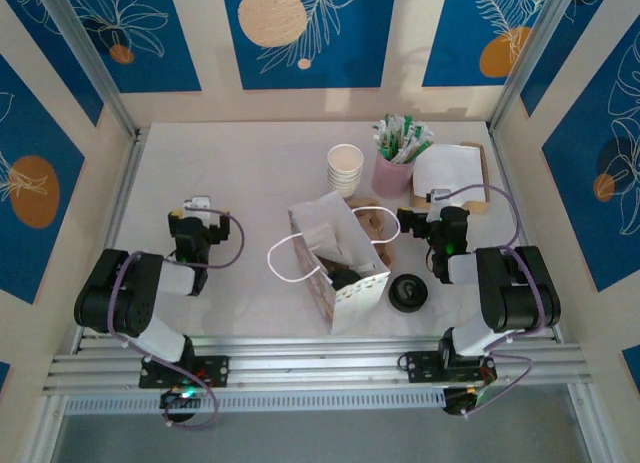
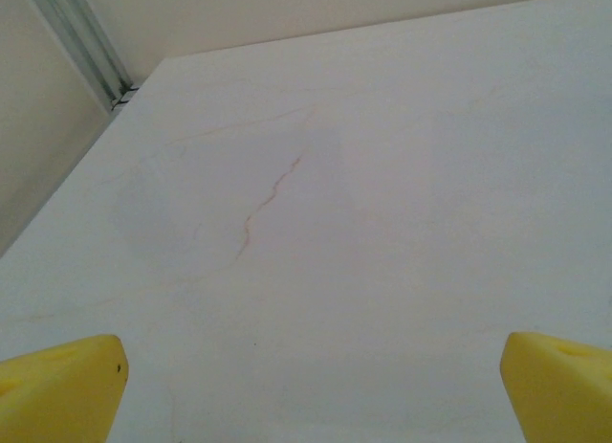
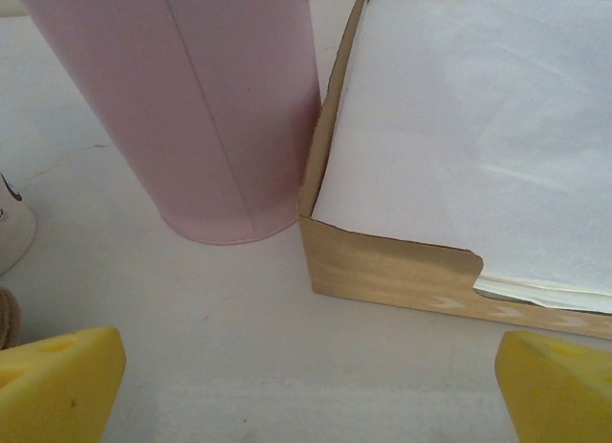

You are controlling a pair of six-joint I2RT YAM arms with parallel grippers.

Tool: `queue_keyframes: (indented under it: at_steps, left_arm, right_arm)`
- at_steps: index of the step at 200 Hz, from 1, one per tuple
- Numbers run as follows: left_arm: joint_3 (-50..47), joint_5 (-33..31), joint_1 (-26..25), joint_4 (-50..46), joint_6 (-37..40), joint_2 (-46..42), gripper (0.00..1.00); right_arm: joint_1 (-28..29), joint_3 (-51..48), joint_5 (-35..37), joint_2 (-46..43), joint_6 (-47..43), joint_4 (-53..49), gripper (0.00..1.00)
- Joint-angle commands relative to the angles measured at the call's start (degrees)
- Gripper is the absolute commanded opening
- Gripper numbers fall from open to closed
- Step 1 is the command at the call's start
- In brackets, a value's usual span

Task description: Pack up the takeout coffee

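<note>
Between spread right fingers [image 3: 57,386] and spread left fingers [image 2: 57,381]: paper bag [image 1: 338,273], touching neither.

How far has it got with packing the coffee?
Looks about done. The paper bag stands open, something dark inside I can't identify. Nothing is in hand: the left gripper and right gripper are open, empty. The cups, black lid and napkins sit outside the bag.

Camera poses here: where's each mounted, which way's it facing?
Top external: above and behind the robot, looking down on the table; left gripper, right gripper show.
Left wrist: faces bare table; own yellow fingertips.
Right wrist: faces pink cup, napkin box; own fingertips.
Shared: top and right wrist both show cup and box.
</note>
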Motion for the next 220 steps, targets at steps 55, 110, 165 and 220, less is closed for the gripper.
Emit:
queue_keyframes:
  at_steps: [55, 110, 165, 220]
  left_arm:
    - [0.7, 2.0, 0.7, 0.3, -1.3, 0.2, 1.00]
    - [0.6, 2.2, 0.6, 0.6, -1.1, 0.1, 1.00]
    - [0.6, 2.2, 0.6, 0.6, -1.1, 0.1, 1.00]
    - [0.6, 2.2, 0.6, 0.6, -1.1, 0.1, 1.00]
  right_arm:
    - [-0.6, 1.8, -2.1, -0.7, 0.2, -0.1, 0.99]
    - [-0.5, 1.6, -1.9, -0.8, 0.1, 0.2, 0.99]
    - [-0.5, 1.6, -1.9, -0.7, 0.1, 0.2, 0.99]
    - [-0.5, 1.6, -2.0, -0.7, 0.1, 0.1, 0.99]
